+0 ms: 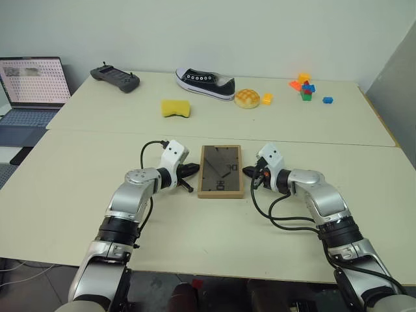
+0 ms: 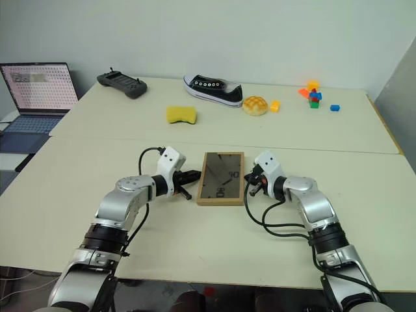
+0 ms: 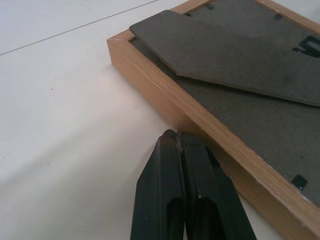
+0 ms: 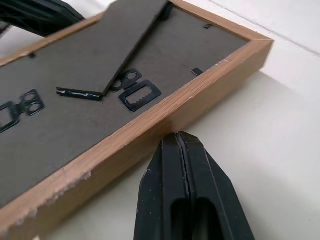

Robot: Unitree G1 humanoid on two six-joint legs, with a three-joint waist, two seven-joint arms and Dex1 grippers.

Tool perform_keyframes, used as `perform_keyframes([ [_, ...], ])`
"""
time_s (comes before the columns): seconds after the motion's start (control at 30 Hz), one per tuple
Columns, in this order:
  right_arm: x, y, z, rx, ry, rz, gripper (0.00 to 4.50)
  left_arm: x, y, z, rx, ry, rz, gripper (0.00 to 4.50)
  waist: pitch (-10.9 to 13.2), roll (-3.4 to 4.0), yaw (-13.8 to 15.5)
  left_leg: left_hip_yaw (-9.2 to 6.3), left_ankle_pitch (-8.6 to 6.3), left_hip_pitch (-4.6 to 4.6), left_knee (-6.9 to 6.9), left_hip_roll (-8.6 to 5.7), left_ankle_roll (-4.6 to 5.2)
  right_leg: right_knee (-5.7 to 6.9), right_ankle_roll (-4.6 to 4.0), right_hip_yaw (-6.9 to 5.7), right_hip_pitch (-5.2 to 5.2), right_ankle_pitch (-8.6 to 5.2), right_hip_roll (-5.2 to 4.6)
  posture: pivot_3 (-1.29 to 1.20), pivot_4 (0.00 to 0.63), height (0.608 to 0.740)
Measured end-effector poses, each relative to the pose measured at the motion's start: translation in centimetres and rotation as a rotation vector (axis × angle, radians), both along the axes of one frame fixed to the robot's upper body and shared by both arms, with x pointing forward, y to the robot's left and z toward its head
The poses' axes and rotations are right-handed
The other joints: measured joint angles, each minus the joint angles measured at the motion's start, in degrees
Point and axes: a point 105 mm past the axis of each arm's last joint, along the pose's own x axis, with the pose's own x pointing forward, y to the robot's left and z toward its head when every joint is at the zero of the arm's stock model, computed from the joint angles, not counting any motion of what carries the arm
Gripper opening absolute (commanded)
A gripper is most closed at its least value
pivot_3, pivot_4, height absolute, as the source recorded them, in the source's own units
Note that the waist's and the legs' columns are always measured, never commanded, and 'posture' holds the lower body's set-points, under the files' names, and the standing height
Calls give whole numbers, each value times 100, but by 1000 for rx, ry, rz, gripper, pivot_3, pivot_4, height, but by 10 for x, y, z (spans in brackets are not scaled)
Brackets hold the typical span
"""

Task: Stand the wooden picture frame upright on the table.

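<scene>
- Lying flat on the table (image 1: pixel 78 214), the wooden picture frame (image 1: pixel 221 171) sits near the front table's middle, dark grey back facing up, its long sides running away from the robot.
- A grey stand flap (image 3: pixel 225 60) rests across that back, and small black metal hangers (image 4: pixel 140 95) are fixed to the backing.
- The left gripper (image 1: pixel 190 175) points at the frame's left long side, its 2 black fingers pressed together with nothing between them; in the left wrist view the tips (image 3: pixel 175 150) sit right at the base of the light-wood edge, though whether they touch it is hard to tell.
- The right gripper (image 1: pixel 250 174) points at the frame's right long side, fingers (image 4: pixel 185 170) likewise squeezed together and empty, the tips just beside the wooden edge.
- The 2 grippers face each other with the frame between them.
- On the far table lie a black game controller (image 1: pixel 115 78), a yellow sponge (image 1: pixel 175 108), a black-and-white shoe (image 1: pixel 205 84), a bread bun (image 1: pixel 247 98) and coloured toy blocks (image 1: pixel 305 88).
- A laptop (image 1: pixel 32 84) stands open at the far left.
</scene>
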Motion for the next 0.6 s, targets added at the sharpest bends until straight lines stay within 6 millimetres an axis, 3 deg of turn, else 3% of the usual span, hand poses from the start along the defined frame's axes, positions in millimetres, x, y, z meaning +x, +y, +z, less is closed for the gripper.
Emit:
perform_keyframes([
  [0.3,-35,-9,-10,-64,35,68,0,-54,1,-3,111,85,-179,32,0,0,8,-2,-1,0,-1,-1,2,-4,0,0,3,0,0,0,150,740],
  [0.43,-45,-12,-13,-81,51,84,0,-66,2,0,150,103,-228,32,0,0,10,-1,-2,3,0,-2,3,-5,0,0,4,-1,1,0,150,740],
  [0.57,-55,-19,-20,-117,70,113,0,-61,9,-3,173,103,-183,32,0,0,13,-1,-2,2,0,-3,4,-7,0,0,4,-1,1,0,150,740],
  [0.6,-56,-24,-20,-137,58,118,0,-61,14,-4,173,122,-169,210,0,0,12,-1,-2,1,0,-2,4,-7,0,0,4,-1,1,0,150,740],
])
